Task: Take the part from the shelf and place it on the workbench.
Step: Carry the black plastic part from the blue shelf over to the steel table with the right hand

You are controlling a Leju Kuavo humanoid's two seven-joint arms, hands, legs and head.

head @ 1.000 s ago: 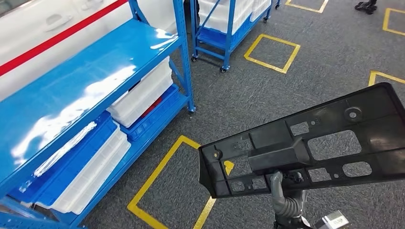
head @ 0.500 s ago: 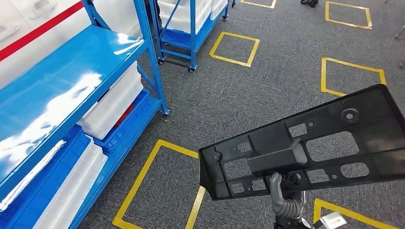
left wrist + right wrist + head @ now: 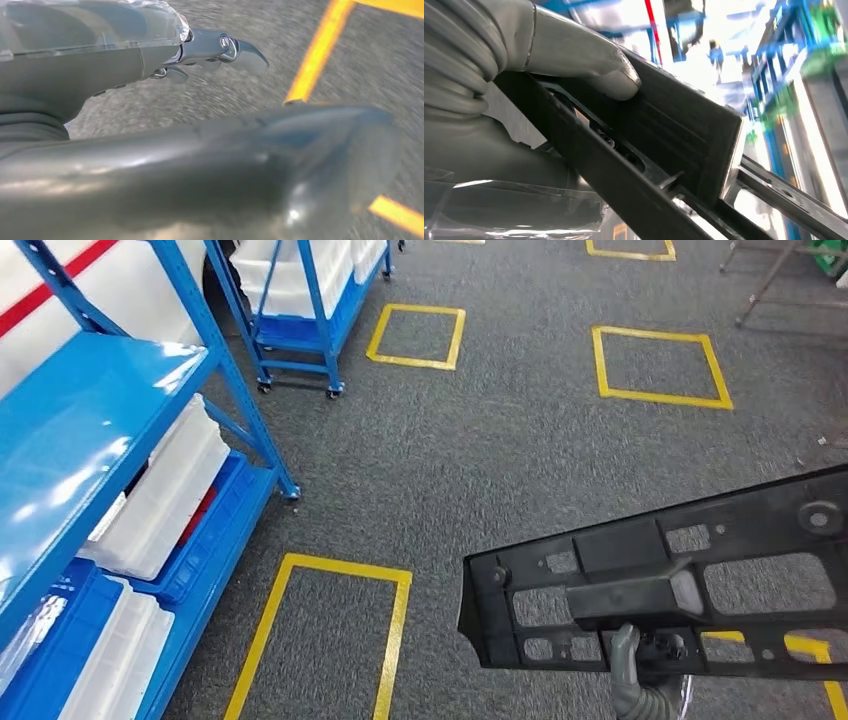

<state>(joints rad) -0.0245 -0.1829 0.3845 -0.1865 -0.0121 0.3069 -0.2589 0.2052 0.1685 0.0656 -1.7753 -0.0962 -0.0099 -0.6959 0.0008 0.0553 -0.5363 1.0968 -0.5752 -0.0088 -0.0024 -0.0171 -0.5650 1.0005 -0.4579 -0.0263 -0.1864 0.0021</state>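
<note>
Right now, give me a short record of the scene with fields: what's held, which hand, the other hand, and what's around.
held: black plastic part, long panel with cutouts
holder: right robot hand, gripping the part from below, thumb pressed on its face
other: left robot hand over the floor, holding nothing, fingers apart
surroundings: blue shelf with white bins at left; grey floor with yellow taped squares
workbench: only metal legs seen, at top right

grey ribbed wrist cover and thick grey thumb on right hand [image 3: 574, 55], clear plastic wrap below
</note>
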